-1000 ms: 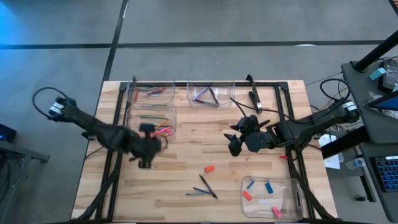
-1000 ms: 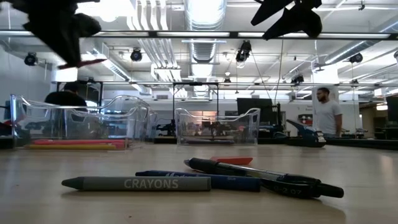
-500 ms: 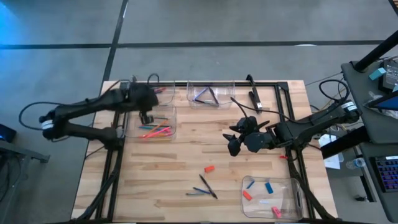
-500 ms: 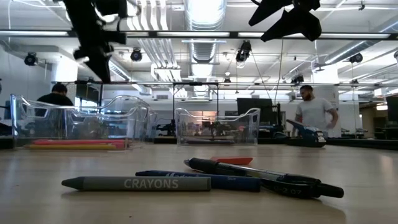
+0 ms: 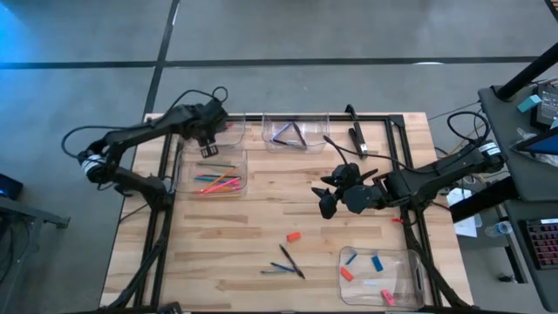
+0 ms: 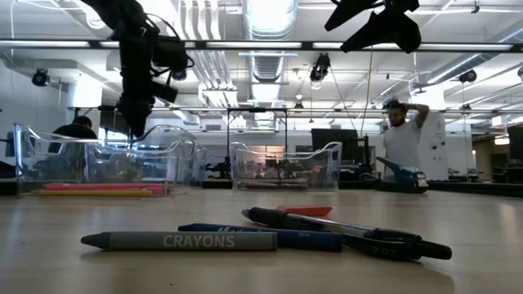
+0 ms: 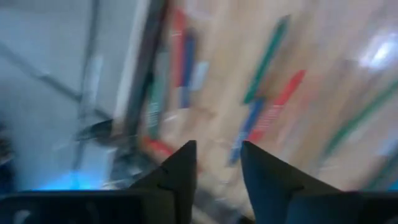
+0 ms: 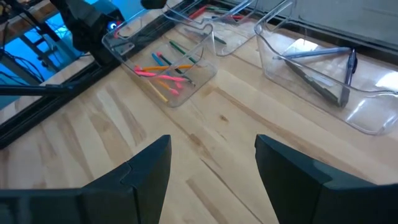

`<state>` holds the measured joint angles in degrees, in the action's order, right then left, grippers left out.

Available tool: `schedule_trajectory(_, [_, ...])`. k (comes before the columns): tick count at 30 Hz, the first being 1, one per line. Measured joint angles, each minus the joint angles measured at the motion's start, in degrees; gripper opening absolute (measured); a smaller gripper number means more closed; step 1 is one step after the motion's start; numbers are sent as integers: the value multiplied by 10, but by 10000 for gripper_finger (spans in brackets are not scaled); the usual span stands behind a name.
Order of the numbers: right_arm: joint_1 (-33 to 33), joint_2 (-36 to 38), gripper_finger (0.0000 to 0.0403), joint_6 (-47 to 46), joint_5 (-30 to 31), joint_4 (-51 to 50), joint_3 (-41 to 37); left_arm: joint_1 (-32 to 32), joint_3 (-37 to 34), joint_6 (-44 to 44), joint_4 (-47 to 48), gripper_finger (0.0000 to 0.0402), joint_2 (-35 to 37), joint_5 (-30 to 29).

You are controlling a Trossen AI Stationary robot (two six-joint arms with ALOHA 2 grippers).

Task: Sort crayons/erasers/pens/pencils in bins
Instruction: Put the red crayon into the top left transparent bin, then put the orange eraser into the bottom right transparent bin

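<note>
A: High view. What lies sorted, taking the bench [image 5: 253,235] as landmark?

B: Four clear bins. The far-left bin [image 5: 212,133] holds red and green sticks, with the left gripper [image 5: 208,146] above it. The bin just nearer [image 5: 215,174] holds pink, orange and green sticks. The far-centre bin [image 5: 296,133] holds dark pens. The near-right bin [image 5: 381,276] holds blue and red-orange erasers. Left to do: a red-orange eraser [image 5: 294,236] and a cluster of dark pens [image 5: 286,262] lie loose on the bare wood near the bench's middle. The right gripper [image 5: 328,197] hangs over the bench right of centre.

A: Low view?

B: Nearest on the bench lies a grey crayon [image 6: 180,241], with a blue pen [image 6: 270,237] and a black pen [image 6: 347,233] just behind it and the eraser beyond. Both arms hang overhead. A person [image 6: 404,143] stands in the room behind.

A: Left wrist view?

B: Its fingers [image 7: 181,171] stand slightly apart with nothing between them, over coloured sticks; the blur hides which bin.

A: Right wrist view?

B: Its fingers [image 8: 149,165] are half open and empty, facing the far bins. By my judgement the sorting is mostly done; only the loose group remains.
</note>
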<state>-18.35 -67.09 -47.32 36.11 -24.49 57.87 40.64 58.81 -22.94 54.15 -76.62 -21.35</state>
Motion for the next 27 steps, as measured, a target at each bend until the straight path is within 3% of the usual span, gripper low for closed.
schedule_trajectory(3, [0,0,221,-2,0,0,0,-2,25,0,9,133,-10,-61])
schedule_trajectory(6, [0,0,221,-2,0,0,0,-6,62,6,9,147,3,-43])
schedule_trajectory(10, [0,0,221,-2,0,0,0,-12,118,66,-11,149,52,78])
schedule_trajectory(14, [0,0,221,-3,0,1,0,-17,132,210,-84,149,123,239])
schedule_trajectory(17, [0,-6,221,-1,0,16,0,-36,94,325,-181,149,178,310])
schedule_trajectory(24, [-1,-52,221,49,-66,126,0,-152,-45,450,-459,150,263,316])
schedule_trajectory(27, [-3,-81,221,58,-110,159,0,-196,-75,465,-520,150,277,312])
